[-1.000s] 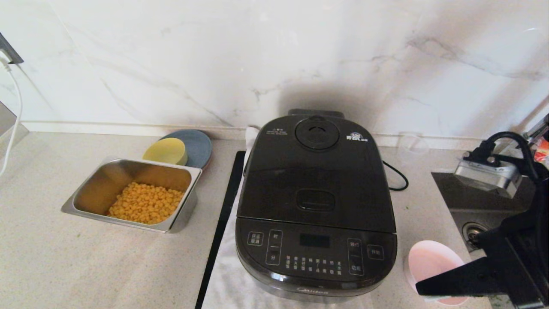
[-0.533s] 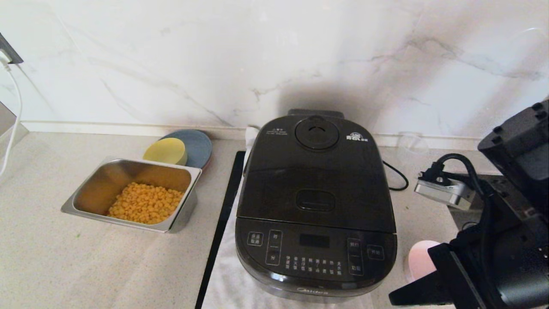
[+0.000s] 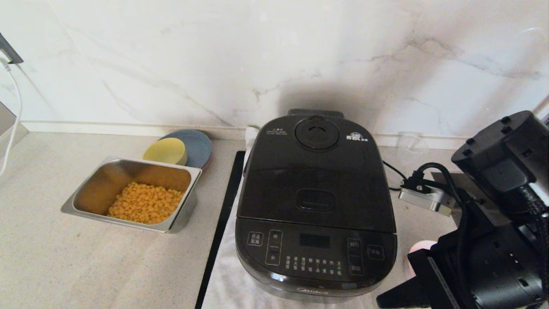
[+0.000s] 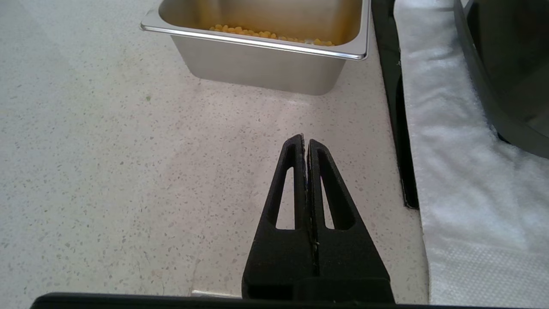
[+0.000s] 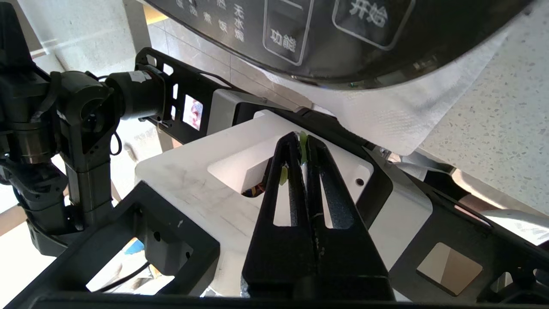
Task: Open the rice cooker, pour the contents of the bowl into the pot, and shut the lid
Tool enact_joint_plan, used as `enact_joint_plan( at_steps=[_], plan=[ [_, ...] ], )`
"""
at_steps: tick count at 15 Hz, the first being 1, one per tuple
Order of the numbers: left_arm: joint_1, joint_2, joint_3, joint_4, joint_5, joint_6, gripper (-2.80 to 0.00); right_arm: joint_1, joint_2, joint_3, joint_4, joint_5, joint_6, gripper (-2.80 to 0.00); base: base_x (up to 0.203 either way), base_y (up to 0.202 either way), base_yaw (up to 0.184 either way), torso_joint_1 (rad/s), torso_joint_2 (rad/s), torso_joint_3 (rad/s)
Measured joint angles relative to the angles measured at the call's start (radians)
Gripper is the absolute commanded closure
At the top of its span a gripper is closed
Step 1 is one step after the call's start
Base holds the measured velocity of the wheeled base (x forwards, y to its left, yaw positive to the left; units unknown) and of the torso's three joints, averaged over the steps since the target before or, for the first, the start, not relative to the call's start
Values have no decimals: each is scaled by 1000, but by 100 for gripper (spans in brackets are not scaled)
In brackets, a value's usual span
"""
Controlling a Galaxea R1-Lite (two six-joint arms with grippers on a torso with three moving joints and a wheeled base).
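**Cooker closed on the counter, both grippers empty and pressed together**

A pale speckled countertop (image 3: pixel 64 257) runs back to a white marble-veined wall (image 3: pixel 214 56). One rice cooker (image 3: pixel 315 206) stands at the middle on a white cloth (image 4: pixel 450 171), its lid (image 3: pixel 315 171) down, so the pot and anything in it are hidden. To the cooker's left sits one steel tray (image 3: pixel 188 206) with a heap of corn kernels (image 3: pixel 146 202); behind the tray lie one blue-grey plate (image 3: pixel 199 146) and one yellow bowl (image 3: pixel 165 151), which rests on the plate.

The right arm (image 3: pixel 493 240) fills the lower right corner of the head view and covers nearly all of the pink bowl (image 3: pixel 418 247), just beside the cooker's front right; only a sliver of the bowl's rim shows and its inside cannot be seen. The right gripper (image 5: pixel 302 141) is off the counter's front edge below the control panel, fingers pressed together with green flecks stuck on them. The left gripper (image 4: pixel 305 143) hovers low over bare counter in front of the tray, fingers likewise together, holding nothing.
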Motion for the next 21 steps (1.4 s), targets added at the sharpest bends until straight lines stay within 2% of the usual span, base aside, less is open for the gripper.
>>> enact_joint_plan(
  at_steps=[21],
  plan=[
    [0, 0, 0, 0, 0, 0, 0, -52, -36, -37, -37, -2, 0, 0, 0, 0, 0, 0, 0, 0]
  ],
)
